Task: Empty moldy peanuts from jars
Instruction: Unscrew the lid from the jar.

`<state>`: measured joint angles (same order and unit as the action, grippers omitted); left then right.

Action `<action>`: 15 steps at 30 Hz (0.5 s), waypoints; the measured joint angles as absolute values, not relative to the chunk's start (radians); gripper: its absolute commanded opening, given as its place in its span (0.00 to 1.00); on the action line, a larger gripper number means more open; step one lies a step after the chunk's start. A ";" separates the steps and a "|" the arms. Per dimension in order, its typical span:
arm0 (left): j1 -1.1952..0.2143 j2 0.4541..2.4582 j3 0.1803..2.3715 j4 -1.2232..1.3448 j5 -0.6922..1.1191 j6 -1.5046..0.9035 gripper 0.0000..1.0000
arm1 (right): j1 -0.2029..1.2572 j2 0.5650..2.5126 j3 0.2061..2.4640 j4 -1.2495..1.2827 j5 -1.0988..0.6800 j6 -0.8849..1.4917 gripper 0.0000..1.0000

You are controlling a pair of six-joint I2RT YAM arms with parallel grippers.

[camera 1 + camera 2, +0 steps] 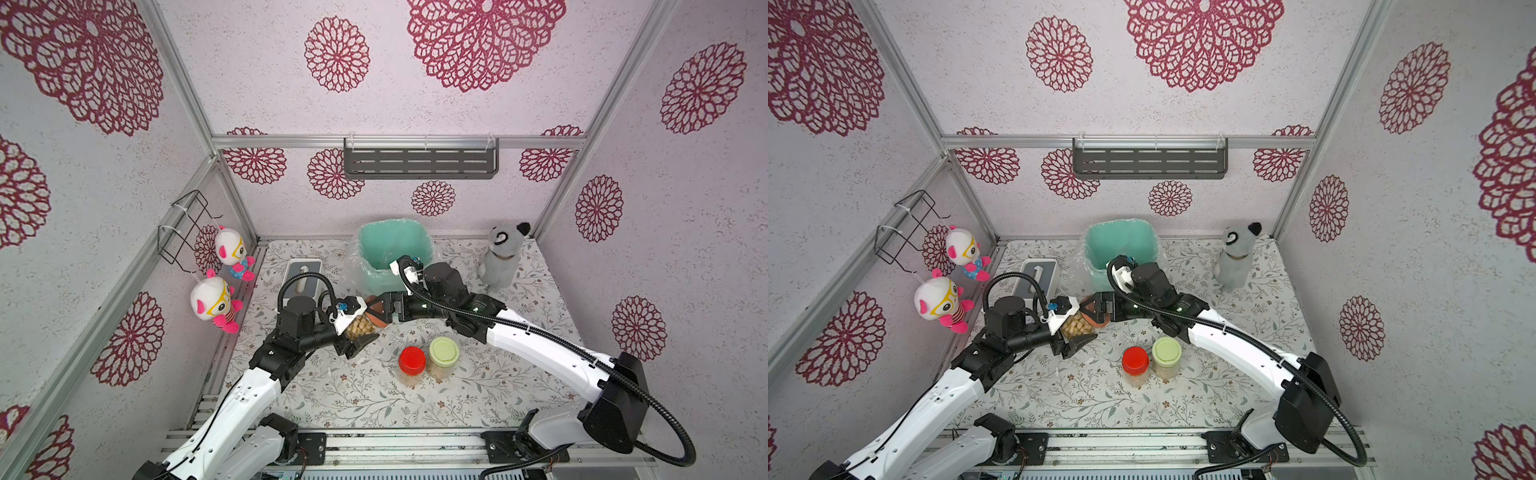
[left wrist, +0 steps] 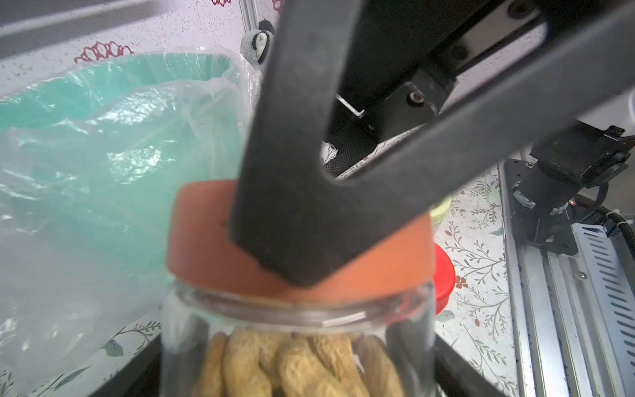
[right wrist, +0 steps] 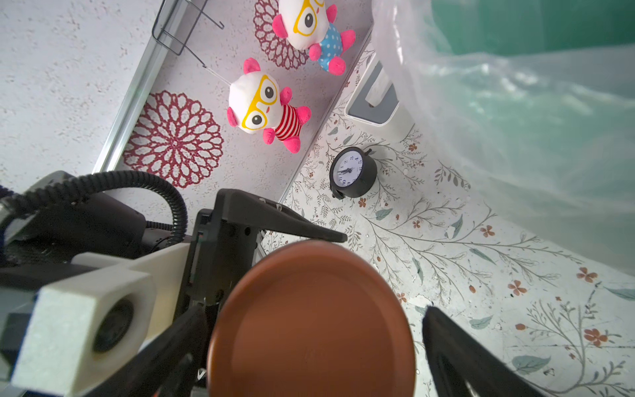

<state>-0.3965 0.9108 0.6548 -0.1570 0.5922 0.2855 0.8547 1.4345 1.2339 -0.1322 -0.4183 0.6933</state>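
Now, nearest me on the worktop (image 1: 332,399), the red-lidded jar (image 1: 412,361) and the green-lidded jar (image 1: 444,351) stand upright side by side, capped, clear of both arms. Just beyond them the left hand (image 1: 365,326) is clamped round the glass of the brown-lidded jar (image 1: 357,329), held off the surface and tipped almost on its side, moldy peanuts (image 2: 292,364) heaped inside. Its long axis runs from that hand straight towards the right hand (image 1: 377,312), brown lid (image 3: 309,326) first, so the right arm is the one placed to unscrew. The right hand's jaws stand wide, straddling the lid. From above the lid is mostly hidden; the right wrist view shows a sliver of worktop between the rim and one finger (image 3: 453,343), so I judge no grip yet. Farthest back, the mint-green bin (image 1: 370,257) waits, just behind both hands
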 measured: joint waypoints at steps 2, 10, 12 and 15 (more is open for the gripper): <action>-0.397 0.911 0.655 -0.157 0.591 0.286 0.00 | 0.857 1.439 1.234 -0.132 -0.430 0.694 0.98; -0.397 0.911 0.655 -0.157 0.585 0.286 0.00 | 0.857 1.466 1.234 -0.132 -0.472 0.699 0.91; -0.397 0.911 0.654 -0.158 0.583 0.286 0.00 | 0.857 1.468 1.234 -0.131 -0.477 0.698 0.88; -0.397 0.910 0.654 -0.159 0.580 0.288 0.00 | 0.857 1.468 1.234 -0.132 -0.479 0.694 0.81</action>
<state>-0.3965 0.9104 0.6544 -0.1593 0.5804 0.2878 0.8566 1.4681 1.2339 -0.1318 -0.4786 0.6937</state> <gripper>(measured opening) 0.888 0.859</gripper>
